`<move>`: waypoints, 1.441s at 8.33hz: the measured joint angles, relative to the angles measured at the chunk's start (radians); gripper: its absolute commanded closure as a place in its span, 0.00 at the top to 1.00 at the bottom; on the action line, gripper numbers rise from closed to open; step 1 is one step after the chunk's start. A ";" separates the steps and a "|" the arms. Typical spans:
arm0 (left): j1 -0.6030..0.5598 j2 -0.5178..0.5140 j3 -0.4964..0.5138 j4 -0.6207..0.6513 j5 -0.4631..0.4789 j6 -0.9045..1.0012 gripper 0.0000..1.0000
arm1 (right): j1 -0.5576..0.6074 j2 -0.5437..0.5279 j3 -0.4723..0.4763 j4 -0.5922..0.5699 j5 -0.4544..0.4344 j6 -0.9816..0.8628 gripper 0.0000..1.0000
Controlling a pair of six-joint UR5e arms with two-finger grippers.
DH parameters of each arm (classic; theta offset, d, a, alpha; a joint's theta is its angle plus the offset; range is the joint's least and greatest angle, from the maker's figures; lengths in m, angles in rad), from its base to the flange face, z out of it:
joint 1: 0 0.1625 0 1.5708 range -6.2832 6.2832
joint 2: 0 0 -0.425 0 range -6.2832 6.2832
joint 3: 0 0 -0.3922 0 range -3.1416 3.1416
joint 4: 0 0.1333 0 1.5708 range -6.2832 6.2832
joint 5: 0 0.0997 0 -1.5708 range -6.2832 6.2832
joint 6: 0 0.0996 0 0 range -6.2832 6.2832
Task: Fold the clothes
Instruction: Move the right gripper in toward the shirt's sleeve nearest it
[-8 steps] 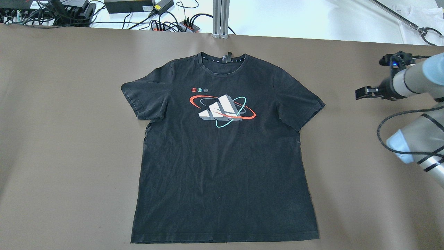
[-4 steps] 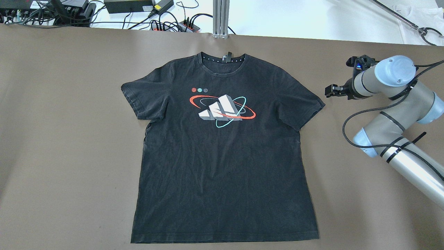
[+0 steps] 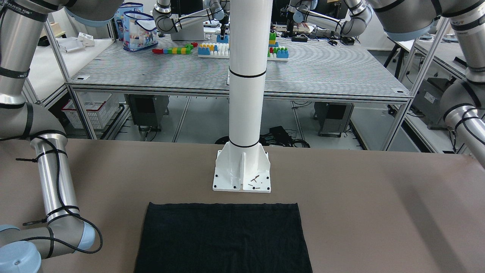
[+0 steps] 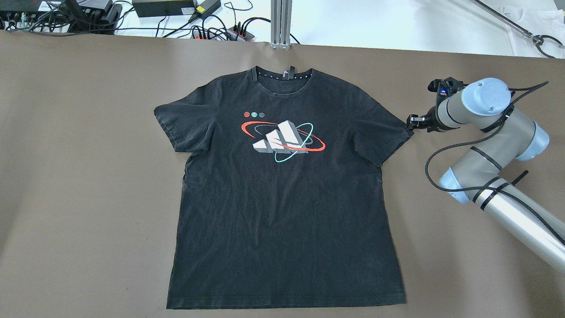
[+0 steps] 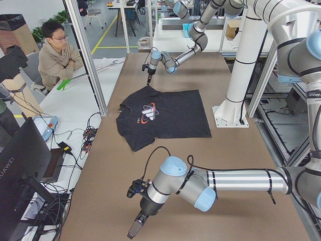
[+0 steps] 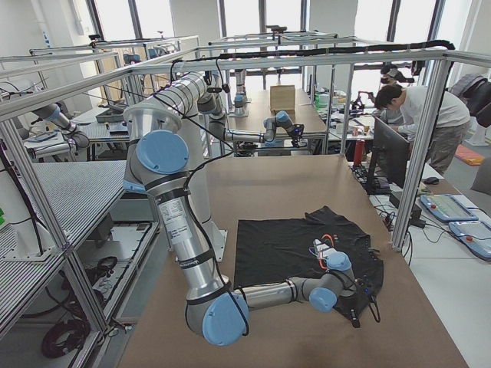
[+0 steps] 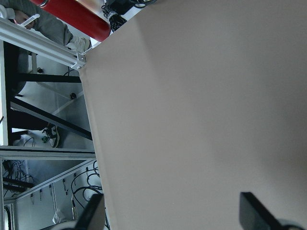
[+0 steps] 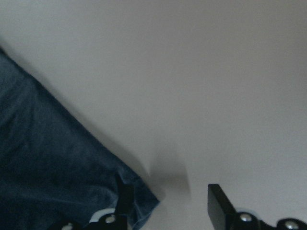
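The clothes are one black T-shirt [image 4: 282,194] with a white, red and teal print, lying flat and face up on the brown table [image 4: 79,176], collar at the far side. My right gripper [image 4: 412,121] hovers at the tip of the shirt's right-hand sleeve [image 4: 393,134]. In the right wrist view the gripper [image 8: 168,203] is open, one finger [image 8: 125,196] over the sleeve corner [image 8: 57,172] and the other over bare table. My left gripper [image 7: 172,215] is open above bare table, out of the overhead view, near the table's left end [image 5: 138,223].
Cables and power supplies [image 4: 176,9] lie beyond the far edge beside an aluminium post [image 4: 280,22]. The white pillar's base plate [image 3: 242,174] stands just behind the shirt's hem [image 3: 223,206]. A person [image 5: 57,50] sits past the far edge.
My right arm has swung in toward the shirt, carrying the gripper from well right of the sleeve to its tip. The shirt has not moved.
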 measured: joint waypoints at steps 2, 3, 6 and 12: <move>-0.001 0.002 -0.001 0.000 0.000 0.000 1.00 | -0.005 0.005 -0.002 0.000 0.001 0.000 0.60; -0.001 0.002 -0.001 0.000 0.000 0.000 1.00 | -0.007 0.009 -0.004 -0.001 0.000 0.000 0.59; -0.001 0.002 -0.001 0.000 0.000 0.000 1.00 | -0.015 0.025 -0.026 -0.002 -0.001 -0.002 0.43; -0.002 0.002 -0.002 -0.001 0.001 0.000 1.00 | -0.016 0.047 -0.038 -0.007 0.009 0.005 0.00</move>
